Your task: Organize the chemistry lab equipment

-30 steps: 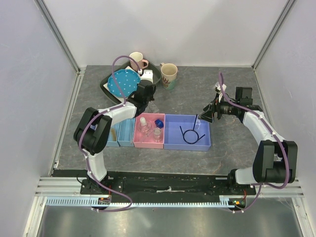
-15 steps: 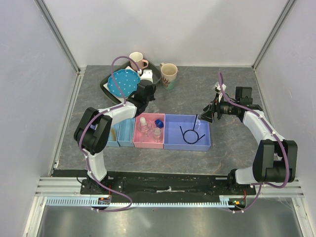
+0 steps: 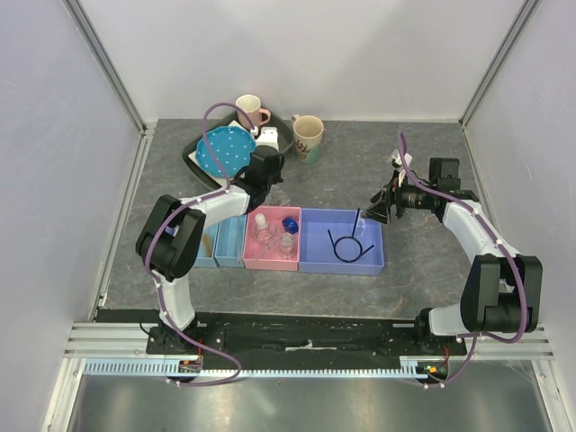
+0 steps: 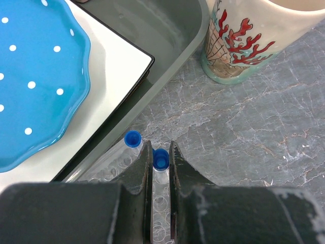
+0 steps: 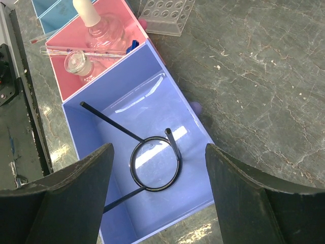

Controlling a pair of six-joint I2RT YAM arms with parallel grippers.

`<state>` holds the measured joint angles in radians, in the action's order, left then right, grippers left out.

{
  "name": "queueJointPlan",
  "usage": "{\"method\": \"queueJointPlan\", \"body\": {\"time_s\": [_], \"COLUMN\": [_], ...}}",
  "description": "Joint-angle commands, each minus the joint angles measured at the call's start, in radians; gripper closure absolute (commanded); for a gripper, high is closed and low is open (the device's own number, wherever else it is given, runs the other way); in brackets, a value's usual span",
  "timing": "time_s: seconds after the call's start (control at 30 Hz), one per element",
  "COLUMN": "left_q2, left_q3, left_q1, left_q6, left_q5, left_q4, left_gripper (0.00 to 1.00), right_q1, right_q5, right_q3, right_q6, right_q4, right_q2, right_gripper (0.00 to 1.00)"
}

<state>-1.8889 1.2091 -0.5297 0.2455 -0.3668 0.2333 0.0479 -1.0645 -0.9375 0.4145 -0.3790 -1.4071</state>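
My left gripper (image 4: 160, 147) is shut on a blue-capped tube (image 4: 161, 158) that stands upright in the clear welled tray (image 4: 109, 165). A second blue-capped tube (image 4: 132, 138) stands just left of the fingers. In the top view the left gripper (image 3: 268, 175) sits between the pink bin (image 3: 270, 261) and the dark tray (image 3: 193, 157). My right gripper (image 5: 158, 150) hangs open above the purple bin (image 5: 152, 101), where the thin black looped wire (image 5: 109, 122) lies. Tiny clear bottles (image 5: 104, 33) and a blue cap-like piece (image 5: 133, 44) are in the pink bin.
The blue dotted plate (image 4: 30, 76) lies on a white board in the dark tray (image 4: 167, 30). The beige coral-print mug (image 4: 249, 40) stands right of the tray, the pink mug (image 3: 250, 110) in the tray's back end. Two small blue bins (image 3: 229, 243) sit left of the pink bin.
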Motion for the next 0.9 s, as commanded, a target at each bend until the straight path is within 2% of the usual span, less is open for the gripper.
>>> {"method": "queueJointPlan", "body": {"time_s": [0.0,0.87], "left_q2": [-0.022,-0.001], "left_q3": [0.035,-0.029], "left_q1": [0.004,0.004], "left_q6": [-0.009,-0.038], "left_q5": [-0.038,-0.029], "left_q4": [0.034,0.081], "left_gripper": [0.98,0.97], "right_q1": [0.003,0.003], "right_q5": [-0.041,-0.058], "right_q3": [-0.044,-0.050], "right_q6": [0.030,0.050], "right_q4": [0.006,-0.014], "right_q2": [-0.004,-0.010], "right_gripper": [0.20,0.20]}}
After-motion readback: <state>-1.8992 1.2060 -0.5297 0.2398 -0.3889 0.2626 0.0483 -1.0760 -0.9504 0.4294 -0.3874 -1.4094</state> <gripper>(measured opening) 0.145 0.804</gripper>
